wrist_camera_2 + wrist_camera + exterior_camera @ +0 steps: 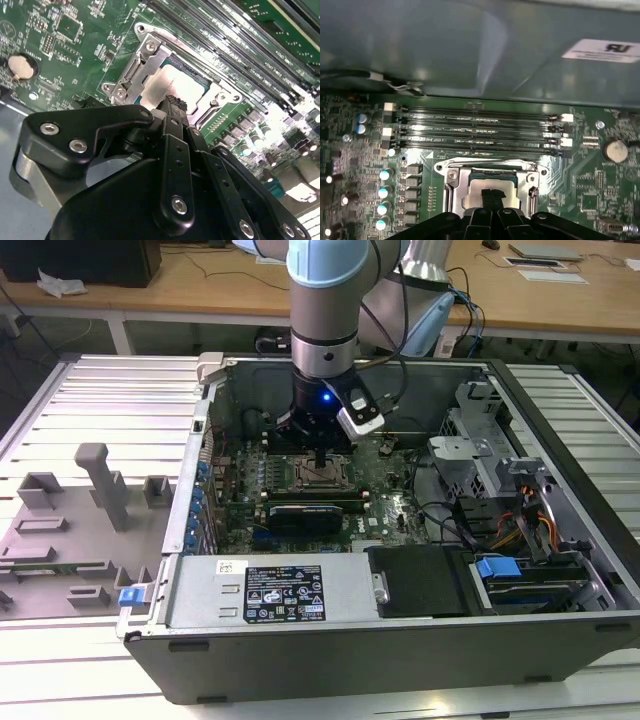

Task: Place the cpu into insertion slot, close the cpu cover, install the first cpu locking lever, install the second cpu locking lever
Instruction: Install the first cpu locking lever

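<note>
Silvery metal gleams right under the end effector [172,101] as we look down into the open computer case [560,630]. The cpu [175,82] sits in the insertion slot [492,186], directly below the fingertips, its pale top showing through the square window of the cpu cover [145,60], which lies folded down flat over it in both wrist views.

The end effector's two fingers are pressed together with nothing between them, tips poised just above or on the chip's top; we cannot tell whether they touch. So the placing looks done and the cover looks closed, and we judge the work has reached the locking levers. The thin wire along the far side of the socket frame in the first wrist view may be one lever [485,162], but whether it is latched we cannot say.

What the next move calls for, in our judgement, is a sideways push on a thin springy wire, tucking it under its hook, with care not to skid onto the green motherboard [70,60] or the memory slots [480,132] just beyond the socket.

As for writing: a white label [602,50] on the case wall carries a bold mark we will not read off, and the power supply label [285,593] nearer the camera is covered in small print and symbols too fine to make out.
</note>
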`<state>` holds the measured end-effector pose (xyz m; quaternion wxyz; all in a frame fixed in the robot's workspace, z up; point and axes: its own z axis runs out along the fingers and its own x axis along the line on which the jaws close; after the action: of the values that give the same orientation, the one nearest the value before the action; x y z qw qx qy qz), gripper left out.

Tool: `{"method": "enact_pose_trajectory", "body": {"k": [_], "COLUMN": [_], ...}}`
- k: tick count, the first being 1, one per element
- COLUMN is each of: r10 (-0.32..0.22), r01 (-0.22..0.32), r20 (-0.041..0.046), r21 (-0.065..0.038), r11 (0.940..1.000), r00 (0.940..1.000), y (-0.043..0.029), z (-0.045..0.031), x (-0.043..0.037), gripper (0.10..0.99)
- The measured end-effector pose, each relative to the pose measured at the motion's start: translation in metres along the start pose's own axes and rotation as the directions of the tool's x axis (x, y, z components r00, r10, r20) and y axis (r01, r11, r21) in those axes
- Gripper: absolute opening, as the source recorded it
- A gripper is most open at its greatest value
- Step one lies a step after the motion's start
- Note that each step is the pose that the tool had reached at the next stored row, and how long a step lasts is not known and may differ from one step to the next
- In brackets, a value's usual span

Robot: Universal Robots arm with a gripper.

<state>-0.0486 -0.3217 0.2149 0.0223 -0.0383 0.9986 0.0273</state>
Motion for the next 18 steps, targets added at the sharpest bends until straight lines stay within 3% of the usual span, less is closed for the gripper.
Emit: {"method": "enact_pose_trajectory", "body": {"k": [5,12,18], "r10": [-0.001,-0.002,0.008], "r01": [0.002,0.002,-0.008], "r20": [-0.0117,-0.0126,-0.0163], "r21": [0.003,0.008,0.010], "r11": [1.0000,1.0000,0.9999], "r00": [0.9999,0.9999,0.9998], "y": [-0.0001,0.0008,-0.0092], "z": [-0.0012,-0.0183,-0.0203], "x": [-0.0009,-0.0018,-0.0011], "gripper": [0.106,0.106,0.106]}}
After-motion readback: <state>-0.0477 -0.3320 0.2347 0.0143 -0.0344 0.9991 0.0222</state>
